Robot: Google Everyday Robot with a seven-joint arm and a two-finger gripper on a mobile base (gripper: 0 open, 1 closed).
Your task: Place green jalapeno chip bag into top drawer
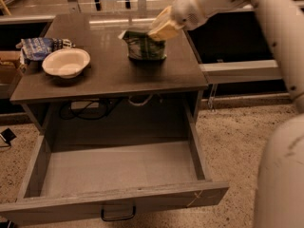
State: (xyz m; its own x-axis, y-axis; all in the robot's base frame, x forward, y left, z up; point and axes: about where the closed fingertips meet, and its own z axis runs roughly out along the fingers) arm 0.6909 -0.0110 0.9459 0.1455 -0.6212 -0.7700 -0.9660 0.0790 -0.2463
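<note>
The green jalapeno chip bag (144,45) hangs upright over the right rear part of the dark tabletop (109,75), its lower edge at or just above the surface. My gripper (160,30) reaches in from the upper right and is shut on the bag's top right corner. The top drawer (118,167) is pulled fully open below the tabletop. Its flat grey floor holds nothing, and a dark handle (118,213) sits on its front panel.
A white bowl (65,62) sits on the left of the tabletop, with a blue-and-white bag (40,46) behind it at the left edge. Cables (88,109) hang under the tabletop behind the drawer. My arm's large white body (280,175) fills the right side.
</note>
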